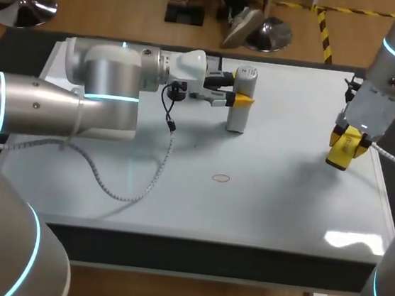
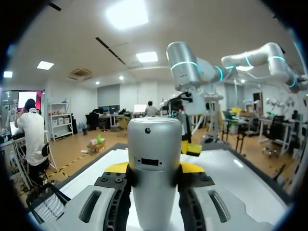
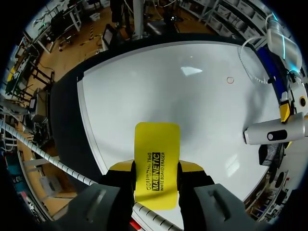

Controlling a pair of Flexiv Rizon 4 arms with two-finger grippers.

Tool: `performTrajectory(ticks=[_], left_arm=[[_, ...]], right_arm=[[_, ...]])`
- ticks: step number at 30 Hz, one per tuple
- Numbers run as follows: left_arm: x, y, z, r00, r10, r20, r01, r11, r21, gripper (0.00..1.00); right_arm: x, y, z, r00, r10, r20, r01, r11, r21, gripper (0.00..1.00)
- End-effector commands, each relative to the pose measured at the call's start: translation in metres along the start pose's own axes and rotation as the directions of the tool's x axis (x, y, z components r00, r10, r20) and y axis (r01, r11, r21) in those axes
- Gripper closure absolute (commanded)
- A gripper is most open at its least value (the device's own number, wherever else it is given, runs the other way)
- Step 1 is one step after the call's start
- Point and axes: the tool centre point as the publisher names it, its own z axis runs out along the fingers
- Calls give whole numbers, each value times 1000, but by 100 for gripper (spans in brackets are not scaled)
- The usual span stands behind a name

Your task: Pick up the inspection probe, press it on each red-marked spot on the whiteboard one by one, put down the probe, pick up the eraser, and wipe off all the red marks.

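Head view shows the left gripper [image 1: 241, 99] clamping the stiff, probably light inspection probe [image 1: 238, 118] mid-body, upright over the whiteboard [image 1: 277, 200], while the right gripper [image 1: 345, 146] pinches the eraser [image 1: 339, 159].

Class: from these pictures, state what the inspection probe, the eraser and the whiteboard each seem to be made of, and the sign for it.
The inspection probe: silver-grey satin shell, metal or painted plastic; soft even sheen, so undecided. The eraser: likely moulded plastic, smooth bright yellow with printed lettering. The whiteboard: glossy white coated panel; it shows mirror-like glare patches. Core not visible.
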Motion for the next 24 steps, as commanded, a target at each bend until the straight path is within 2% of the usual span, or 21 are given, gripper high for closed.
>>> performTrajectory(ticks=[1,9,16,24], left_arm=[[-8,-15,0,1000,-4,-8,4,1000,-9,100],[-26,-46,1,1000,15,3,-15,999,-36,100],[-44,-69,3,1000,13,3,-13,1000,-11,100],[-78,-95,13,999,39,15,-39,999,4,100]], right_arm=[[0,-1,0,1000,-2,-3,2,1000,2,100],[0,-1,0,1000,-2,-3,2,1000,2,100],[0,-1,0,1000,-2,-3,2,1000,2,100],[0,-1,0,1000,-2,-3,2,1000,2,100]])
